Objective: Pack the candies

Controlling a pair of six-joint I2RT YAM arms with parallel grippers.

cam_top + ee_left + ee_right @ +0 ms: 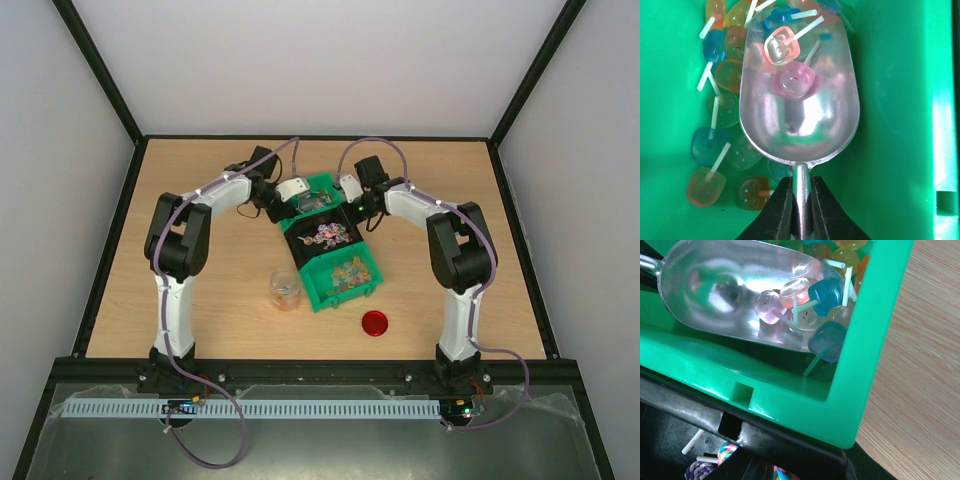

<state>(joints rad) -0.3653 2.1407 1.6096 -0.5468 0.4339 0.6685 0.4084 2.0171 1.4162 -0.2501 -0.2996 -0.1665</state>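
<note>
Left pincer (801,189) pinches the metal scoop (800,115) by its handle. The bowl is thrust ahead of it into the green bin (890,125), so stick candies (790,60) ride into it; more lie to its left. Right pincer (350,192) sits at the bin's edge, perhaps steadying it; spread or pressed together, cannot tell.

Candies (725,107): small translucent lollipops with squarish, rounded heads, faint printed faces and short white sticks. Colours seen: pink, peach-orange, yellow-green, blue.

Most lie loose and overlapping on the floor of the green bin (890,125). They are heaped from 12 o'clock round to 7 o'clock of the metal scoop (800,125) bowl (left wrist view).

At least four sit inside the bowl near its front lip. The peach candy (781,45) is toward 12 o'clock, and the pink candy (796,80) is just behind it, touching.

Sticks point in mixed directions.

Right wrist view: blue candy (826,340) lies at the lip, against the bin wall.
</note>
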